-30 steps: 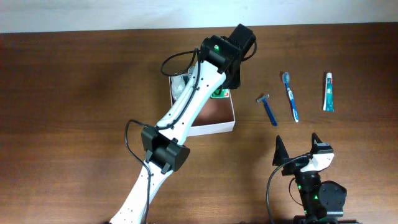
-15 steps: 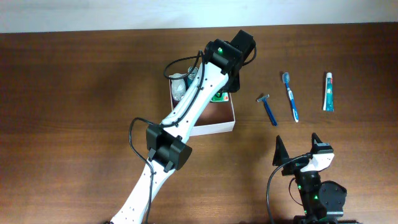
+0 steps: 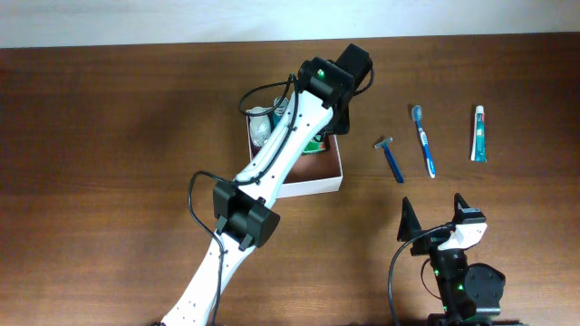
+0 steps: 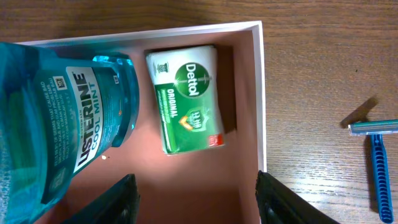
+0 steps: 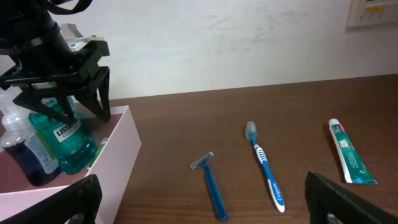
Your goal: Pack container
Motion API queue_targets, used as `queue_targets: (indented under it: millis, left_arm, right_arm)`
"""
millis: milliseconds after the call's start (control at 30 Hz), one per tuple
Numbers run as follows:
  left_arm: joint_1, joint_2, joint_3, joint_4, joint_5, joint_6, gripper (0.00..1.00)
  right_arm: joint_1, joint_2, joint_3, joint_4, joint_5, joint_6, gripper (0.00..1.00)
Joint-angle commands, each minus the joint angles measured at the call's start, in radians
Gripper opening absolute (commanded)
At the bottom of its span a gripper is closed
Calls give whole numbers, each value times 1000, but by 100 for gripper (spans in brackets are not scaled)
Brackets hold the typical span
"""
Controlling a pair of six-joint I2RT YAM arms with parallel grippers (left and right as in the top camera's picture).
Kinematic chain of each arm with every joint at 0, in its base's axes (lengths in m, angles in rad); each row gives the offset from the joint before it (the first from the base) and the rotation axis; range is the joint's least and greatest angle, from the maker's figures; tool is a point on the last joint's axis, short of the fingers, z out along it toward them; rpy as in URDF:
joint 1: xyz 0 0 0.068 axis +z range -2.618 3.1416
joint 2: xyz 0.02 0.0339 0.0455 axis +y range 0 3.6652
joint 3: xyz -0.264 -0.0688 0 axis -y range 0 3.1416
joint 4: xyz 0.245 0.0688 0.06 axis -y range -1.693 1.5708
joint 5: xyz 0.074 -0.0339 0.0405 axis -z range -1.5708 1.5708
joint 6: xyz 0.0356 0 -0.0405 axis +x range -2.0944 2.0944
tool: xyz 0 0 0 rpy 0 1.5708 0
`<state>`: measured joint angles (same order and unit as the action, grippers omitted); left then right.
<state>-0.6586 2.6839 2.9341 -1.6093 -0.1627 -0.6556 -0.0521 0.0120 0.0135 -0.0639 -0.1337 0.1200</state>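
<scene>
Left hand (image 4: 196, 198) hovers above the container (image 4: 262, 93), fingers (image 4: 124, 200) apart (soap (image 4: 186, 99) loose beneath); razor (image 4: 380, 168) lies just to its right, handle toward the wide-open right hand (image 3: 433, 215).

Container (image 4: 262, 93): Listerine Cool Mint bottle (image 4: 56, 124); Dettol Original soap bar (image 4: 186, 99) lying flat beside it. Tabletop (image 4: 323, 62): blue razor (image 4: 378, 174) outside the wall.

Overhead top-down, left wrist close above container (image 4: 262, 93), right wrist low, sideways
</scene>
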Motion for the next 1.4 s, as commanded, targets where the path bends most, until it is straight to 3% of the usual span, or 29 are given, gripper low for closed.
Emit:
queue_targets:
  millis: [0, 133, 367, 633, 833, 867, 900, 933, 1133, 1367]
  left_arm:
    - [7, 16, 8, 2, -18, 5, 62]
    - [7, 10, 26, 0, -18, 6, 62]
    - [6, -80, 143, -2, -18, 155, 63]
    - [46, -260, 204, -55, -20, 233, 82]
    - [201, -409, 204, -78, -19, 269, 84]
    - [226, -423, 204, -78, -19, 269, 87]
    - [263, -440, 204, -78, -19, 269, 98]
    - [296, -451, 204, -78, -19, 269, 99]
    - [486, -467, 185, -78, -10, 347, 99]
    - [639, -467, 42, -78, -11, 359, 99]
  right_arm:
    - [-8, -8, -8, 0, -13, -8, 99]
    - [-8, -8, -8, 0, -13, -8, 98]
    - [-8, -8, -8, 0, -13, -8, 99]
    - [-8, -8, -8, 0, -13, -8, 99]
    - [-8, -8, -8, 0, -13, -8, 99]
    - [-8, -8, -8, 0, -13, -8, 99]
    - [-8, -8, -8, 0, -13, -8, 99]
    - [-8, -8, -8, 0, -13, -8, 99]
    - [-8, -8, -8, 0, -13, -8, 99]
    - [-8, -8, -8, 0, -13, -8, 99]
